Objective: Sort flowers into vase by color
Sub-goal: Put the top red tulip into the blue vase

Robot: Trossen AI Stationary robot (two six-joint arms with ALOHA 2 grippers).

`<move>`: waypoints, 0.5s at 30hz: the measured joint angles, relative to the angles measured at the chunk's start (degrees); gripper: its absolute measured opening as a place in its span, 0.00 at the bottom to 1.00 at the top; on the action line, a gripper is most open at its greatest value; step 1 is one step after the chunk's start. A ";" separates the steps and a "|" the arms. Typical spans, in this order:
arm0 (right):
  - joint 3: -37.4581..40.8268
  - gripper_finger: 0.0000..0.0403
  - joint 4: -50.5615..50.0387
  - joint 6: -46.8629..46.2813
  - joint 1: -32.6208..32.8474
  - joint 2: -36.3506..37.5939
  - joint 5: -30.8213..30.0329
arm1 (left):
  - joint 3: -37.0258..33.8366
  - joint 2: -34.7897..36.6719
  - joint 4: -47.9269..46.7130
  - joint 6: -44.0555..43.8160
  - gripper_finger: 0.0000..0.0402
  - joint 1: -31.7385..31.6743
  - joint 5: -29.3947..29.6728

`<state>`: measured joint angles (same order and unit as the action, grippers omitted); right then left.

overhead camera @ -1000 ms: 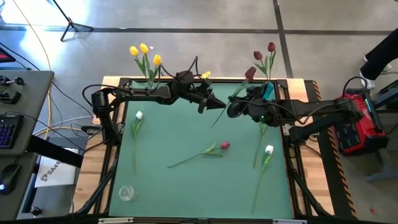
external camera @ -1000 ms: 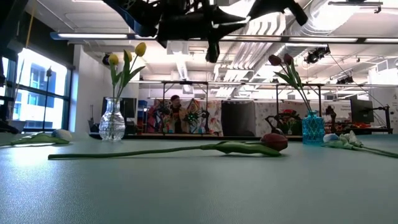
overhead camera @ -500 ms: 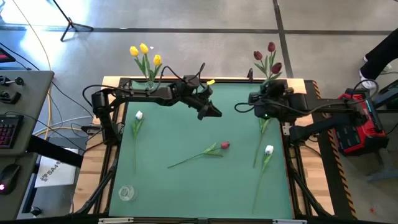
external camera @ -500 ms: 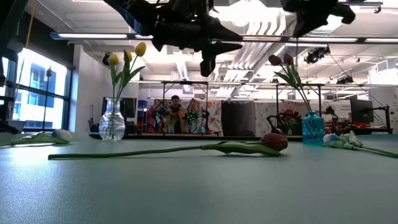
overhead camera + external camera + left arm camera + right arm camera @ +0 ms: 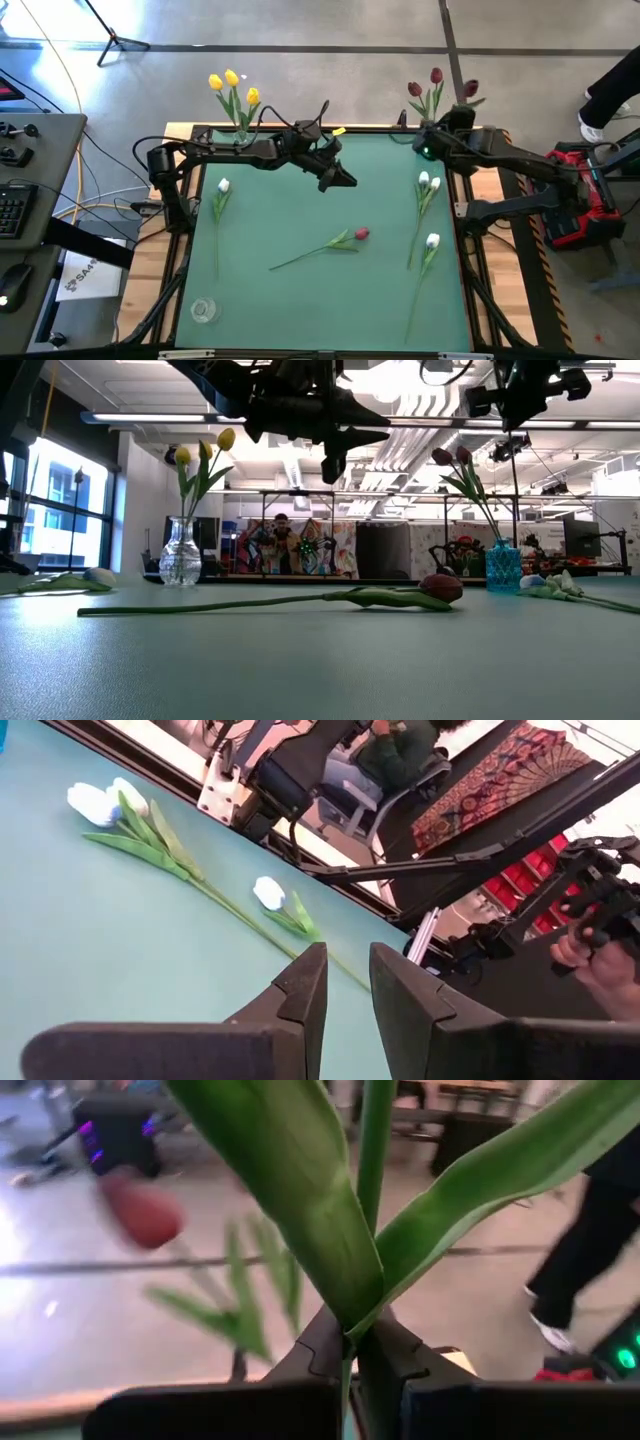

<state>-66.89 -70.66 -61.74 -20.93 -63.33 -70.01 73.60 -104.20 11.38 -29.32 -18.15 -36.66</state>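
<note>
On the desk (image 5: 300, 290), the red tulip (image 5: 361, 234) at the middle and four white tulips (image 5: 432, 241) lie as before. The left end effector (image 5: 345, 181) stays above the middle, narrowly parted and empty. The right end effector (image 5: 452, 128) has swung to the far right corner, pinching a dark red tulip's stem (image 5: 372, 1140) beside the blue vase (image 5: 502, 567).
</note>
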 joint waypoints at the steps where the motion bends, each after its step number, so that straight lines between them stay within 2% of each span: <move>1: 0.03 0.01 1.10 -0.40 -1.45 -0.06 -0.40 | 0.00 0.00 0.00 0.00 0.17 -0.02 0.41; 8: 3.11 0.01 15.22 5.87 -9.74 -0.11 -1.10 | 0.00 0.00 0.02 1.45 0.17 -0.24 3.03; 15: 8.01 0.01 32.13 18.24 -13.87 -0.13 5.43 | 0.00 0.00 -0.04 1.51 0.17 -0.22 3.05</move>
<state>-58.89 -38.53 -43.50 -34.80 -63.46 -64.59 73.60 -104.20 11.33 -27.81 -18.37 -33.61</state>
